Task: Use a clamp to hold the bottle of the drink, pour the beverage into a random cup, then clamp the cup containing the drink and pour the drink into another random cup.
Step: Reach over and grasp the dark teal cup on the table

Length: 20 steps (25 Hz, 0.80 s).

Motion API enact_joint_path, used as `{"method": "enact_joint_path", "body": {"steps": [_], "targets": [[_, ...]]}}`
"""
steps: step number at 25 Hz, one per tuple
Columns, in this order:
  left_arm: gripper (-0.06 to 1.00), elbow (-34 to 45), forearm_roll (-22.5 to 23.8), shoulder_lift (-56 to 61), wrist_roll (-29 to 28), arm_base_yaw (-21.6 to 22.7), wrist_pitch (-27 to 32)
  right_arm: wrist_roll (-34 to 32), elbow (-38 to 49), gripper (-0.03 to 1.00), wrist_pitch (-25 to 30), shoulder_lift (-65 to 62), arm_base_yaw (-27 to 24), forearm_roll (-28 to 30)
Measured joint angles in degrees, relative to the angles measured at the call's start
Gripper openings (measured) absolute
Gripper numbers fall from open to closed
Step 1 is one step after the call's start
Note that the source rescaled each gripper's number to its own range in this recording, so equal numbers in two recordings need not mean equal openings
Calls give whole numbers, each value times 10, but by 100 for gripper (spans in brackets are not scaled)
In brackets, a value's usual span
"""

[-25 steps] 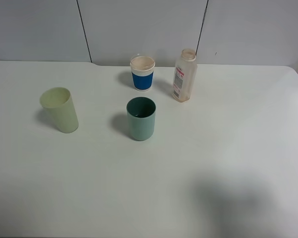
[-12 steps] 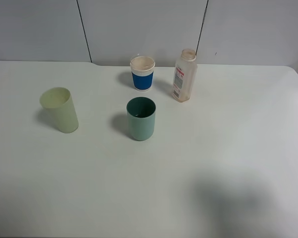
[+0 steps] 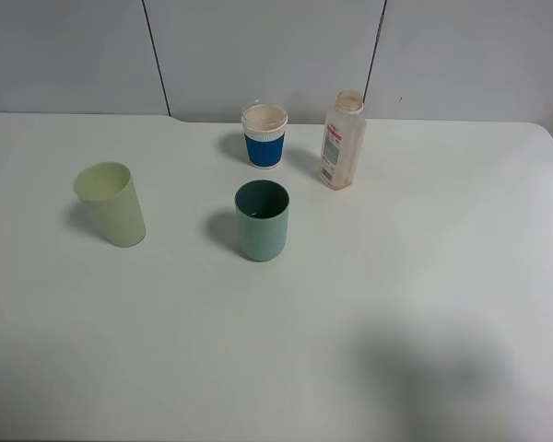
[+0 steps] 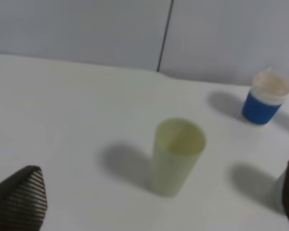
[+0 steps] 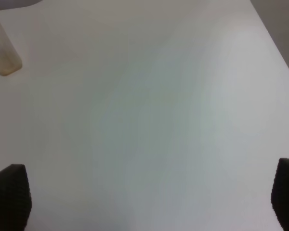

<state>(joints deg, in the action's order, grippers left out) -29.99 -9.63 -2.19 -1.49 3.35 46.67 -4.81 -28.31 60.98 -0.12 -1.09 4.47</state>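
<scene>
Nothing has shifted: the bottle [image 3: 344,140] stands at one o'clock from the teal cup [image 3: 262,221], the pale cup [image 3: 111,204] at nine. My left gripper [image 4: 156,198] and right gripper [image 5: 148,195] gape wide and empty, so I judge no grasp is under way.

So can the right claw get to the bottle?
Probably yes. The right claw is open, and only bare table shows between it and the bottle.

bottle [image 3: 342,140] just R of paper cup [image 3: 264,136]
</scene>
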Motion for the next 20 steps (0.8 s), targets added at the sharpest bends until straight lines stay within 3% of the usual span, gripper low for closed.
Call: {"method": "enact_joint_path", "body": {"steps": [7,13,20], "targets": [[99,-1,-56,-83,50,0,-37,0,0,100,0,0,0,0],[99,-1,-159,-179,187,0,-48,0,0,100,-1,0,0,0],[99,-1,-212,-233,287,0,-47,0,0,100,-1,0,0,0]]}}
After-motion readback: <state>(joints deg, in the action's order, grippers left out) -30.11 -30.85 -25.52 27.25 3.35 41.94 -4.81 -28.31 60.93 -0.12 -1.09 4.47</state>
